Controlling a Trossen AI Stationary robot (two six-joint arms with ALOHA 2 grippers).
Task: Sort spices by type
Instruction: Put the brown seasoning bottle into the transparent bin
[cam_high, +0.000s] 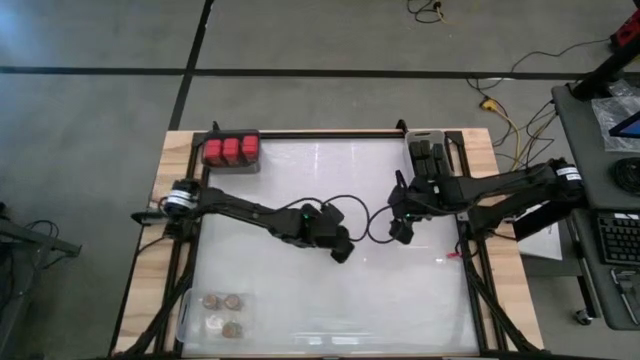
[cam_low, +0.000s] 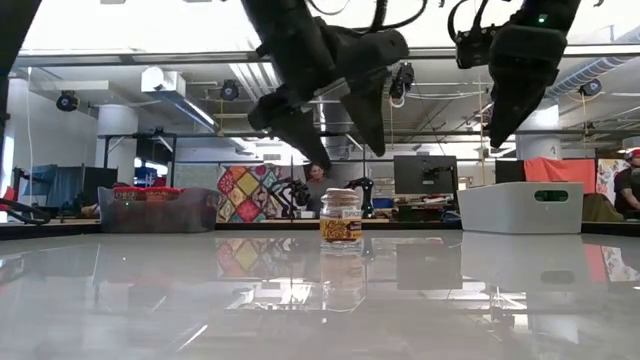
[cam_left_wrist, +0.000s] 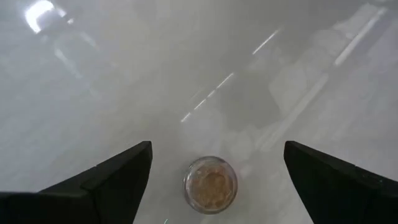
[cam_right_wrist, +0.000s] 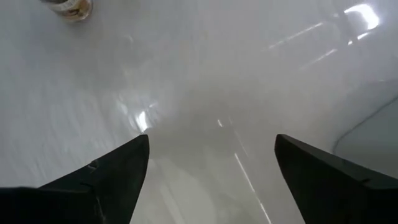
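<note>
I had the left gripper up over the middle of the table, fingers wide apart, nothing in it. One round tan-topped jar stood on the table right under it, btwn the two fingers but not touched. In the low view that jar stood upright and alone, w/ the gripper hanging above it.

The red blocky ones sat in a bin at the far left corner. The black blocky ones sat in a bin at the far right corner. Three more tan jars sat in a clear bin near the front left.

So I think this was the last loose jar. Next move: go straight down, close on it gently, carry it to the clear bin.

The right gripper waited near the black bin, also wide open and empty.

From above, the left arm hid the jar. I couldn't count the black ones.
</note>
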